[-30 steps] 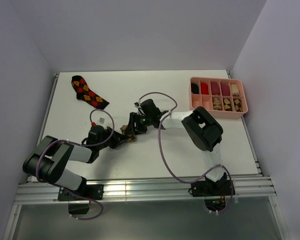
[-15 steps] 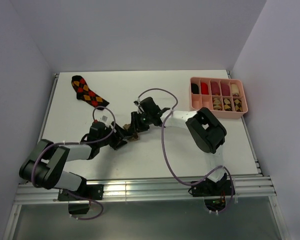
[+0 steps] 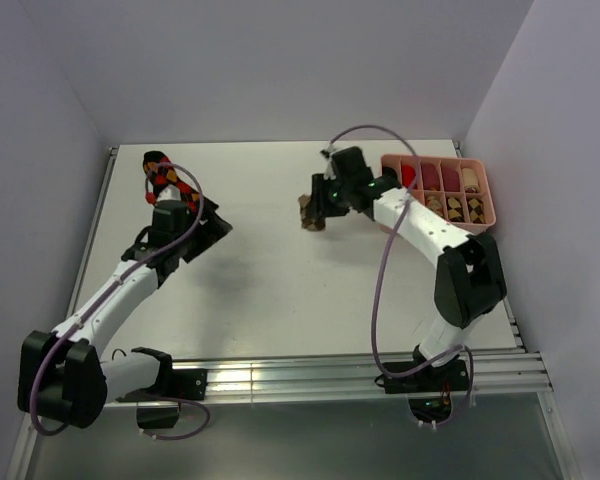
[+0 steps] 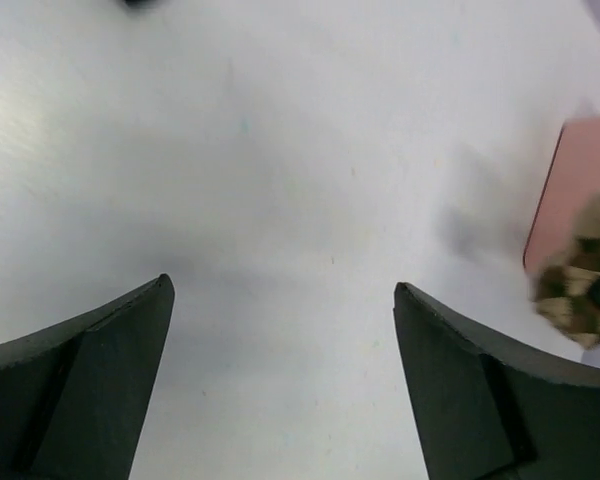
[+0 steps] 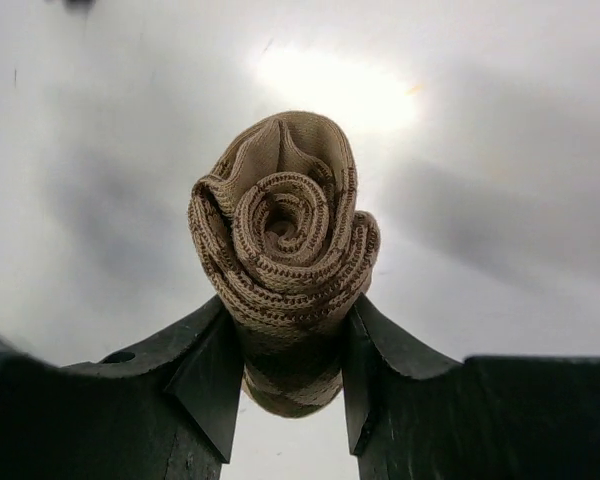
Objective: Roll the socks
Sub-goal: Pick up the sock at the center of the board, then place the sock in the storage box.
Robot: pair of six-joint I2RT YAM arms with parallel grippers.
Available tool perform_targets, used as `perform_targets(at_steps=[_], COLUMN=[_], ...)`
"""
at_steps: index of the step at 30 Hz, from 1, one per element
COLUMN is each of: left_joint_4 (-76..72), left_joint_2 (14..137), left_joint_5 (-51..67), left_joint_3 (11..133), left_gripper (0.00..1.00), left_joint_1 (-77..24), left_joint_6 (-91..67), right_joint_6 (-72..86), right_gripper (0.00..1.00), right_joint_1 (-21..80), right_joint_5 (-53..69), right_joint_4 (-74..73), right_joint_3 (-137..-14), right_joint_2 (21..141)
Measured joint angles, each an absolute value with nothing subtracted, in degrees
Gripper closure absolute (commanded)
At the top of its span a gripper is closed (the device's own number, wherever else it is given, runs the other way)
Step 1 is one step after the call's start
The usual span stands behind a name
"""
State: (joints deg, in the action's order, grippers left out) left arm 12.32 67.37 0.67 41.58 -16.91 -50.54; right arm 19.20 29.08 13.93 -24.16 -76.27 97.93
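Pink tray (image 3: 455,229): filled with rolled socks (image 3: 445,178) | tan sock (image 5: 285,250): ribbed knit, rolled in spiral, clamped by right gripper (image 5: 290,345) | left gripper (image 4: 280,300): held wide open

The white table (image 3: 280,290) carries a black-red-orange argyle sock (image 3: 156,163) far left and a pink divided tray (image 3: 460,230) far right.

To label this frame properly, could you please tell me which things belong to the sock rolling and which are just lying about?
Job: rolled tan sock, in the right gripper; black-red sock.
Lying about: pink tray; plain rolled socks in it.
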Motion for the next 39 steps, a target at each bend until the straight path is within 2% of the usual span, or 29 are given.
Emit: perform_targets(at_steps=[2, 10, 15, 24, 33, 39], left_joint_4=[15.0, 20.4, 20.4, 20.8, 20.8, 20.8], left_joint_2=[65.8, 58.2, 52.4, 52.2, 52.2, 52.2], left_joint_5=[-1.8, -14.6, -20.9, -29.9, -34.1, -34.5], left_joint_3=[44.6, 49.0, 44.2, 42.2, 42.2, 42.2], left_gripper=[0.0, 0.01, 0.01, 0.01, 0.0, 0.01], left_joint_1=[-14.9, -12.1, -12.1, -12.9, -13.6, -13.8], left_joint_6=[-47.5, -36.8, -33.1, -29.7, -29.3, -29.3], right_joint_6=[18.1, 16.0, 13.8, 8.6, 3.3, 1.8], right_gripper=[1.0, 1.0, 1.0, 1.0, 1.0, 1.0], right_joint_1=[25.2, 10.1, 4.0, -0.8, -2.2, -2.9], right_joint_5=[11.4, 3.2, -2.3, -10.4, -9.0, 0.1], right_joint_4=[-26.9, -37.7, -41.1, -43.6, -39.7, -36.8], right_joint_3=[-79.5, -93.6, -94.7, -94.4, -90.6, -87.9], right_joint_2=[96.3, 97.0, 98.5, 103.1, 105.9, 106.2])
